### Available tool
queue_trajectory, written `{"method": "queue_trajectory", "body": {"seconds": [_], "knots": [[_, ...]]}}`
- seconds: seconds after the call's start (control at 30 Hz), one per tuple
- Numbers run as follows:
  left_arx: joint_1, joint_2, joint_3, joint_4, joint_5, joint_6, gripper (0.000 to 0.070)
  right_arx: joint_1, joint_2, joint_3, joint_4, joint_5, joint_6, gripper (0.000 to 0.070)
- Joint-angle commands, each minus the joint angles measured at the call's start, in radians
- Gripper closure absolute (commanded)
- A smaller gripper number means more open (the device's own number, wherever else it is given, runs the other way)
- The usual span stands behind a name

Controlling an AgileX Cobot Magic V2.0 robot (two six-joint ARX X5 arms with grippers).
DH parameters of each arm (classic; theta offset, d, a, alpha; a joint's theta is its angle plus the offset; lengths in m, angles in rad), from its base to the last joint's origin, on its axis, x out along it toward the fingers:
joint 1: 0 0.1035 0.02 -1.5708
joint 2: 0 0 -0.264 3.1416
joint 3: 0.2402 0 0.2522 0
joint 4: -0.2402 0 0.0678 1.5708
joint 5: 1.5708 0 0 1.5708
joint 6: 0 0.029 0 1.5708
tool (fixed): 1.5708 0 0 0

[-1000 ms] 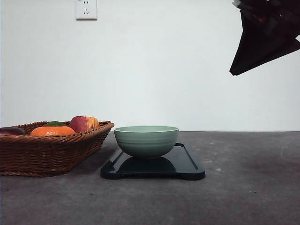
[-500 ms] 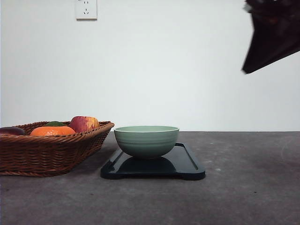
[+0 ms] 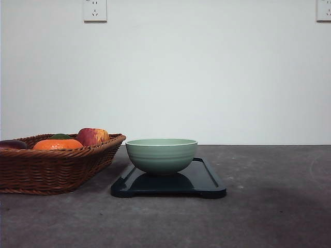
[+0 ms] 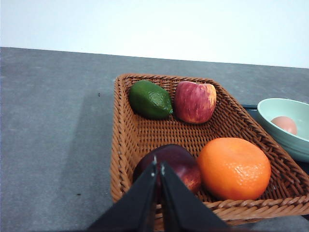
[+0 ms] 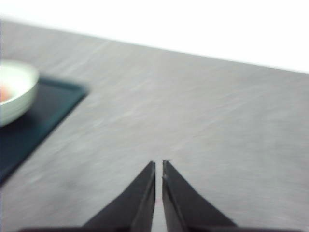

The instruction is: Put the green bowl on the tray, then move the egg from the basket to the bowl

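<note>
The green bowl (image 3: 161, 155) stands on the black tray (image 3: 207, 181) in the middle of the table. A pinkish egg (image 4: 284, 124) lies inside the bowl (image 4: 285, 126), and a sliver of the egg (image 5: 4, 94) shows in the bowl (image 5: 17, 92) on the tray (image 5: 38, 121) in the right wrist view. The wicker basket (image 3: 51, 168) sits to the tray's left. My left gripper (image 4: 158, 166) is shut and empty, hovering over the basket's (image 4: 125, 145) near edge. My right gripper (image 5: 159, 164) is shut and empty above bare table, to the right of the tray.
The basket holds an orange (image 4: 234, 167), a red apple (image 4: 194, 101), a green lime-like fruit (image 4: 150, 99) and a dark purple fruit (image 4: 169, 166). Grey tabletop (image 3: 274, 206) stretches right of the tray. A white wall with sockets (image 3: 95, 10) stands behind.
The dark right arm that hung at the upper right of the front view has moved up and right, out of that view. Bowl, tray and basket have not moved.
</note>
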Motion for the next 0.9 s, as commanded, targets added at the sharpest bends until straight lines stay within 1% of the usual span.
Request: {"method": "queue_trajectory", "body": {"seconds": [0.0,0.1,0.23,0.3,0.4,0.57,0.87], "knots": [[0.001,-0.002,-0.018,0.011,-0.003,-0.001,0.0700,-0.024,-0.042,-0.027,0.011,0.000,0.000,0.0683],[0.001,-0.002,-0.018,0.011,-0.003,-0.001,0.0700,-0.057,-0.110,-0.070,0.010,0.000,0.016,0.0683],[0.001,-0.002,-0.018,0.011,-0.003,-0.001,0.0700,-0.074,-0.175,-0.116,0.010,0.000,0.036,0.0683],[0.001,-0.002,-0.018,0.011,-0.003,-0.001,0.0700,-0.076,-0.178,-0.116,0.000,0.009,0.049,0.0683],[0.001,-0.002,-0.018,0.011,-0.003,-0.001,0.0700,-0.077,-0.178,-0.116,0.011,0.026,0.052,0.0683],[0.001,-0.002,-0.018,0.011,-0.003,-0.001,0.0700,-0.112,-0.178,-0.116,0.010,0.021,0.060,0.0683],[0.001,-0.002,-0.018,0.011,-0.003,-0.001,0.0700,-0.114,-0.178,-0.116,0.011,0.023,0.059,0.0683]]}}
